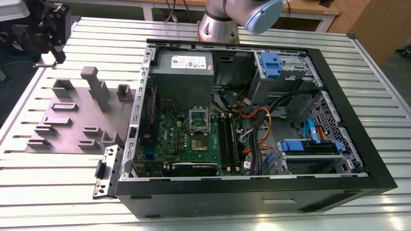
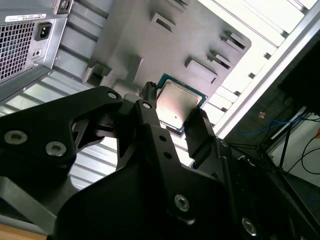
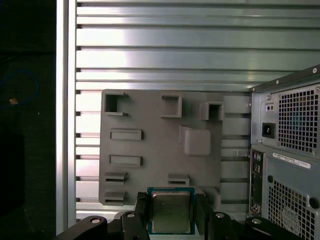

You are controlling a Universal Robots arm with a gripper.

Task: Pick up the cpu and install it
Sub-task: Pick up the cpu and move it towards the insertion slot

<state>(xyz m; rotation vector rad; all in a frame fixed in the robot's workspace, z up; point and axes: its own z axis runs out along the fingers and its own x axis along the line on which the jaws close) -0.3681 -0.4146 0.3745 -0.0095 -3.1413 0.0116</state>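
Spanning beneath the gripper, a ribbed aluminium table (image 3: pixel 150 60) carries an open black computer case (image 1: pixel 257 202) to one side and a grey plastic fixture plate (image 3: pixel 150 150) beyond the fingertips. The black two-finger gripper (image 3: pixel 172 210) clamps the small square silver-topped cpu (image 3: pixel 171 214) by its edges.

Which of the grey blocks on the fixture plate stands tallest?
The narrow post near the middle of the plate: it rises well above the lower blocks around it. The hand is shut on the cpu.
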